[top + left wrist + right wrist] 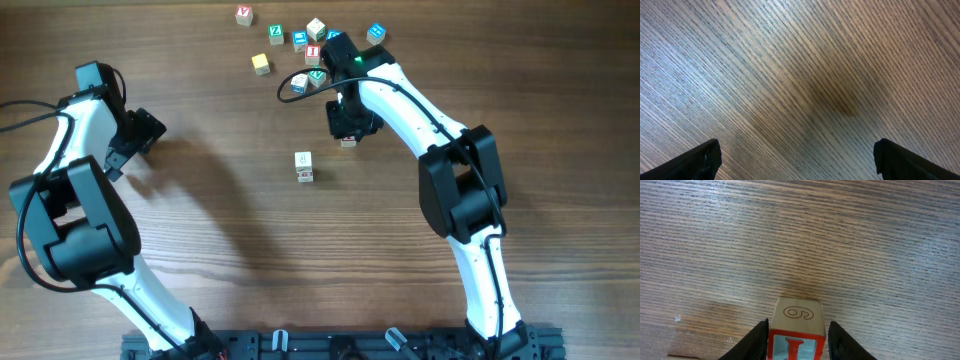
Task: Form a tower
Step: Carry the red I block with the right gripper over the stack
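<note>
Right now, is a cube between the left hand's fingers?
No, the left hand is wide open and only table shows in its gap.

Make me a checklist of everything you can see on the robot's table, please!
Surface: wooden table, no spills seen.
Job's things: short tower mid-table; red I cube apart from it, not yet stacked.
Clutter: loose letter cubes scattered at the far edge.
Grippers: left gripper open over bare wood; right gripper opening around the red I cube.
Cables: black cable at the left edge; black loop beside the loose cubes.
Surroundings: black rail along the near edge; nothing else seen.
</note>
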Available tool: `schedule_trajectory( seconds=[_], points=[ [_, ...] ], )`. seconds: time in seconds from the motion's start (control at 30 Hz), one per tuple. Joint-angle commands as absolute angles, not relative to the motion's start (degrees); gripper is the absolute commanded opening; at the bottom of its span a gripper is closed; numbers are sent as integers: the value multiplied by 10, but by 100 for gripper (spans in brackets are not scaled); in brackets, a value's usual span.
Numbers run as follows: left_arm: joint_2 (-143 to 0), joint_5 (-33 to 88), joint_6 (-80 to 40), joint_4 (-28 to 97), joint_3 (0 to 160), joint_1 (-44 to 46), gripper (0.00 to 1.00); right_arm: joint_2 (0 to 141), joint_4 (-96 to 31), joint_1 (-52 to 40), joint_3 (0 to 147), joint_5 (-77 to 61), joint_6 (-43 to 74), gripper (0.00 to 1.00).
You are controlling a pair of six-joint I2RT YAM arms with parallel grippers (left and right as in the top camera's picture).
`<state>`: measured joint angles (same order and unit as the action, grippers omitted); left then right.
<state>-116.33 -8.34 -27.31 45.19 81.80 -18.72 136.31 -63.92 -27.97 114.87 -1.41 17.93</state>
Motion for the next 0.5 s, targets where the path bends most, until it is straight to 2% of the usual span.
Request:
schedule_trajectory(
  seconds=[0.0, 0.03, 0.07, 0.1, 0.17, 0.23, 0.3, 0.37, 0.47],
  points=[
    [-1164, -89, -275, 452, 815, -189, 100, 1365, -634, -281, 1147, -4, 180, 43],
    [-1164, -89, -275, 452, 815, -189, 100, 1365, -635, -280, 1147, -4, 180, 47],
    [-1164, -89, -274, 452, 815, -189, 100, 1365, -635, -280, 1147, -5, 180, 62],
    [-1164, -89, -274, 452, 815, -189, 100, 1365, -636, -280, 1147, -10, 180, 100],
    [-1164, -89, -275, 452, 815, -189, 100, 1365, -639, -280, 1147, -26, 182, 100],
    [-1164, -89, -274, 452, 815, -189, 100, 1365, -650, -280, 1147, -23, 183, 63],
    [-1164, -89, -275, 452, 815, -189, 100, 1365, -652, -280, 1147, 14, 202, 51],
    [-1164, -89, -275, 452, 815, -189, 100, 1365, -652, -281, 1147, 15, 201, 48],
    [-1164, -89, -275, 452, 815, -189, 100, 1365, -651, -281, 1147, 15, 202, 35]
  ],
)
